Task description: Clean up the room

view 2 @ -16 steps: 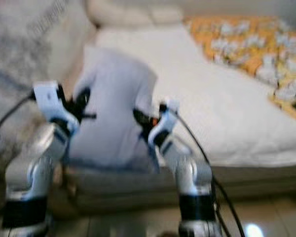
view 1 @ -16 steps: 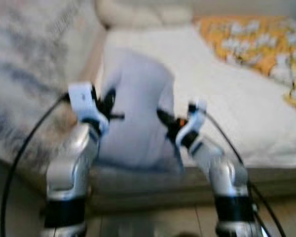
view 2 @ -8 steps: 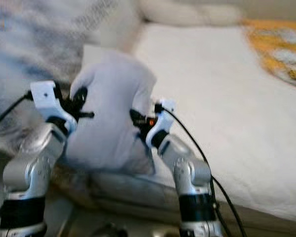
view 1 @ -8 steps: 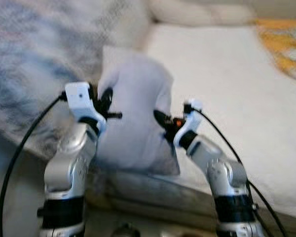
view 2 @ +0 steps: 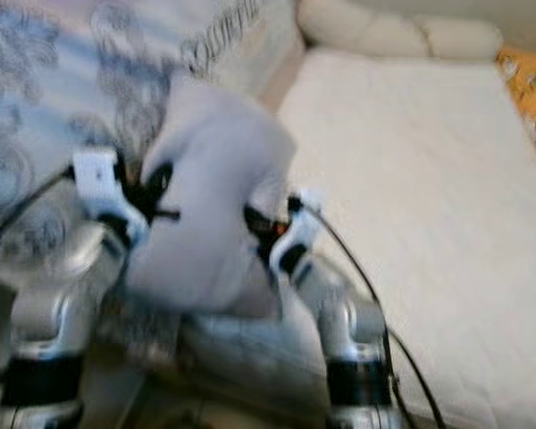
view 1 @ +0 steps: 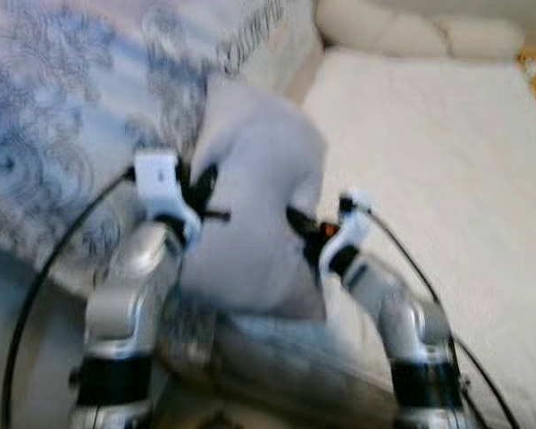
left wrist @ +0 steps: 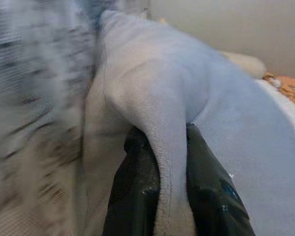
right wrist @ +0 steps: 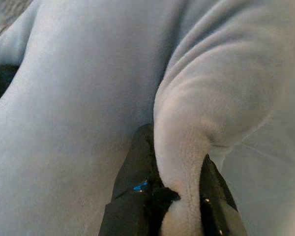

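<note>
A patterned blue-grey blanket (view 1: 62, 134) is lying bunched along the left side of the bed, its swirls smeared by blur. Just to the right of it, the left hand (view 1: 199, 189) is pinching one side of a pale lavender fleece cushion (view 1: 255, 206); in the left wrist view both black fingers (left wrist: 137, 187) are clamped on a raised fold of the fleece (left wrist: 196, 103), one on each side. The cushion is hanging upright between the two arms, above the near edge of the bed (its lower edge is reaching down to about the mattress edge, though blur is hiding whether it is touching). The right hand (view 1: 302, 225) is gripping the cushion's other side, and its wrist view is showing the fingers (right wrist: 132, 196) squeezed on another thick fold. Further right, the white quilted mattress (view 1: 447, 179) is stretching away, with cream pillows (view 1: 411, 36) at its head and a sliver of orange fabric (view 2: 531, 89) at the far right edge.
</note>
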`<state>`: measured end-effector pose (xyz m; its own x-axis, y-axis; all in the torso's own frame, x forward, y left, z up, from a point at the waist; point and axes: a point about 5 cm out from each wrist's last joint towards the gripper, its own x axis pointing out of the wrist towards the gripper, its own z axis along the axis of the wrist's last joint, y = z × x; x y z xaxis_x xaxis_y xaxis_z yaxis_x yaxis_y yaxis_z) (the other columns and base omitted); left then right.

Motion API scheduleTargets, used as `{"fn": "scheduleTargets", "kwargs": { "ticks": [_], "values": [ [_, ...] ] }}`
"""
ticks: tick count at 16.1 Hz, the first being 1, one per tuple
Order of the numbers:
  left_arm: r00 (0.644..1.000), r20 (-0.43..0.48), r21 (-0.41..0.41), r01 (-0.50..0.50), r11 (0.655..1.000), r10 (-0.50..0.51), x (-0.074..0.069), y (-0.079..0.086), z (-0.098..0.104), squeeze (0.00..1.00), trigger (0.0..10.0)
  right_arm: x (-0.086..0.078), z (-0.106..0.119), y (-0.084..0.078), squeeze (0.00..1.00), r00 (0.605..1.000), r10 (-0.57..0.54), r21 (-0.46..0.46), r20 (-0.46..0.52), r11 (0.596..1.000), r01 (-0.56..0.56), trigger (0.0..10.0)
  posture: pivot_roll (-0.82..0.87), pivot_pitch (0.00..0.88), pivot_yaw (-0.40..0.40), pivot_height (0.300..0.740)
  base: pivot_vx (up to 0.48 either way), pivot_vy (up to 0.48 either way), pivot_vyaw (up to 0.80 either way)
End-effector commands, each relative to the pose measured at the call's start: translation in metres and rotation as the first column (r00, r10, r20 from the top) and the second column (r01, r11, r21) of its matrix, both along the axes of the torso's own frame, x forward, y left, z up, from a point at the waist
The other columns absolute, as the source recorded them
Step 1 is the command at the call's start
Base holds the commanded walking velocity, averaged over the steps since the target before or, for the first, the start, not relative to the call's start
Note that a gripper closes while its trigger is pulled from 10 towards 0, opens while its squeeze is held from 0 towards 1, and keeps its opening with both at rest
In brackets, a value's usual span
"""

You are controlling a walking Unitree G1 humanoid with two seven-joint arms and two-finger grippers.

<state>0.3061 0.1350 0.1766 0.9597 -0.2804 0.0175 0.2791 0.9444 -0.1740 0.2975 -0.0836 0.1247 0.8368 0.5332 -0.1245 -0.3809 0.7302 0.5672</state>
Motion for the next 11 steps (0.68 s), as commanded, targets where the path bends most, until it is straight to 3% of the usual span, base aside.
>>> {"fn": "scheduleTargets", "kwargs": {
  "ticks": [1, 4, 6, 11],
  "values": [
    [0.998, 0.024, 0.002, 0.061, 0.998, -0.061, 0.0, -0.013, 0.004, 0.0, 10.0, -0.002, 0.007, -0.005, 0.0, 0.999, -0.022, 0.007, 0.04, 1.0, 0.021, 10.0, 0.01, 0.008, 0.052, 0.74, 0.0, 0.0, 0.0],
    [0.994, 0.024, 0.059, 0.106, 0.993, -0.108, -0.001, -0.016, 0.001, 0.0, 10.0, -0.005, 0.004, -0.007, 0.0, 0.998, -0.064, -0.001, 0.023, 0.998, 0.064, 10.0, 0.0, 0.015, 0.055, 0.74, 0.0, 0.0, 0.0],
    [0.986, 0.021, 0.178, 0.158, 0.971, -0.165, 0.003, -0.019, -0.005, 0.0, 10.0, -0.007, 0.001, -0.012, 0.0, 0.995, -0.102, -0.013, 0.008, 0.995, 0.103, 10.0, 0.0, 0.021, 0.053, 0.74, 0.0, 0.0, 0.0],
    [0.985, 0.031, 0.208, 0.161, 0.965, -0.171, 0.014, -0.019, -0.002, 0.0, 10.0, -0.004, 0.003, -0.016, 0.0, 0.991, -0.136, -0.027, 0.004, 0.99, 0.136, 10.0, -0.01, 0.025, 0.053, 0.74, 0.0, 0.0, 0.0]
  ]
}}
